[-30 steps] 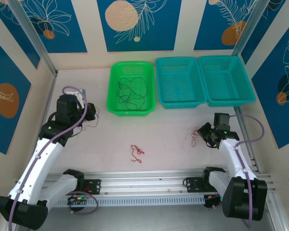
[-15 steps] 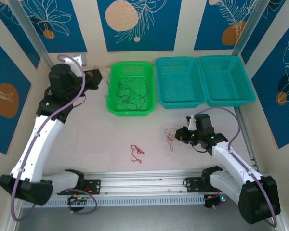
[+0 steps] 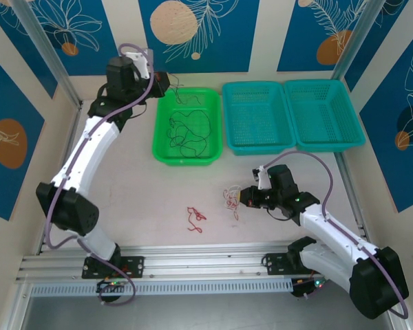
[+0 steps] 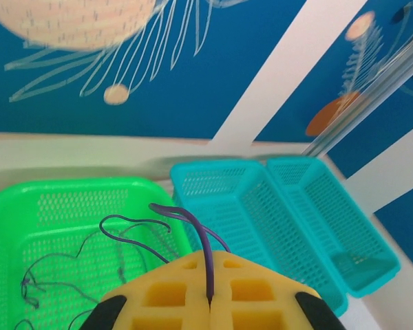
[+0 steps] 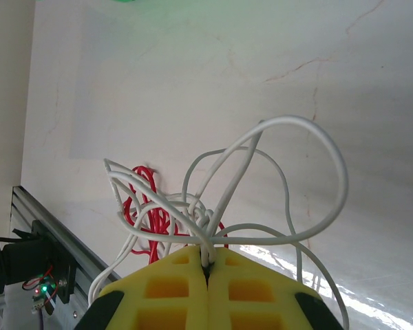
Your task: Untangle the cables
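left gripper (image 3: 166, 84): up at far-left corner of bright green perforated plastic basket (image 3: 186, 159). yellow pads (image 4: 158, 295) pressed together, clamped on thin black flexible wire (image 4: 193, 220). held strand arcing up and forward out of the pads in left wrist view, over the green basket's far side. another black wire (image 3: 189, 134) in loose loops on the basket floor.

right gripper (image 3: 242, 198): low over pale table (image 3: 138, 192), right of centre, in front of the teal baskets and well apart from them. pads (image 5: 165, 292) clenched on thin white flexible wire (image 5: 299, 118), no gap between them. several loose white loops fanning out ahead of the fingertips. from top view: white bundle (image 3: 230, 199) just left of the gripper; resting on table or hanging just above it, cannot tell.

thin red flexible wire (image 3: 195, 218): small crumpled heap on the table, left of the white bundle, near it but apart from above. red strands (image 5: 155, 227) visible behind the white loops in right wrist view; contact between red and white: cannot tell.

teal perforated plastic basket (image 3: 255, 117) directly right of the green one, second teal basket (image 3: 323, 113) right of that, rims side by side along the far wall.
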Controlling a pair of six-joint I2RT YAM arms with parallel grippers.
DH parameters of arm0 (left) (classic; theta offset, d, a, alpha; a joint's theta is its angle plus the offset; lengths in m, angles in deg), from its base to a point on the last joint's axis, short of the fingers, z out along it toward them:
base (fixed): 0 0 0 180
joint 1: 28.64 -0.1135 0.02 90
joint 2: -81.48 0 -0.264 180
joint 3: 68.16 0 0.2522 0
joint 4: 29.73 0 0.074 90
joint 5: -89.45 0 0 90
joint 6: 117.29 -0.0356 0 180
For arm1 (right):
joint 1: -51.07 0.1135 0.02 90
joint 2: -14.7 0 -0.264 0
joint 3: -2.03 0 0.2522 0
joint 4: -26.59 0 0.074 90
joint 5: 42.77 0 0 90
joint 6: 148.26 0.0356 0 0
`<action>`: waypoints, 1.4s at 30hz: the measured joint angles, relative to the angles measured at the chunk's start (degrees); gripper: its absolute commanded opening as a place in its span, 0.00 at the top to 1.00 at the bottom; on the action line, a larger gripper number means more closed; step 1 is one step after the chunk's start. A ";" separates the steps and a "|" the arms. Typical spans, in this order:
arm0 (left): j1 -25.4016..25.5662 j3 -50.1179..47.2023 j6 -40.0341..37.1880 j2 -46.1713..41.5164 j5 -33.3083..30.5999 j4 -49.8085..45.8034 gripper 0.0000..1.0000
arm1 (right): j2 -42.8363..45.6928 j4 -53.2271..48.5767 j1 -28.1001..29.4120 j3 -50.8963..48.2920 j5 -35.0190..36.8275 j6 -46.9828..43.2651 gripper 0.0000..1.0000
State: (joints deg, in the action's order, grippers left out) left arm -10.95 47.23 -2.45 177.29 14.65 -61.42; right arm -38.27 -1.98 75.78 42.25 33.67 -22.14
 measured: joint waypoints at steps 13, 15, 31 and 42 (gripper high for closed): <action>1.27 -8.37 -2.56 2.75 1.97 -3.39 0.29 | 4.44 -1.29 0.48 0.00 0.66 0.00 1.00; 1.88 -11.30 -2.51 0.31 2.38 -4.04 0.29 | 4.42 -1.33 0.57 0.00 0.94 0.00 1.00; 23.93 -53.35 8.68 -29.14 1.14 -5.42 0.32 | 4.33 -1.81 1.22 -1.53 3.08 0.02 1.00; 30.88 -67.04 15.82 -25.11 -1.92 1.14 0.34 | 3.72 -3.78 1.60 -1.53 3.04 0.00 1.00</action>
State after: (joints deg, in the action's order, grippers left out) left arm 19.93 -19.81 13.37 152.18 12.73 -60.29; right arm -34.55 -5.76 77.37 40.72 36.70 -22.14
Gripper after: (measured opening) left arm 0.664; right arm 0.051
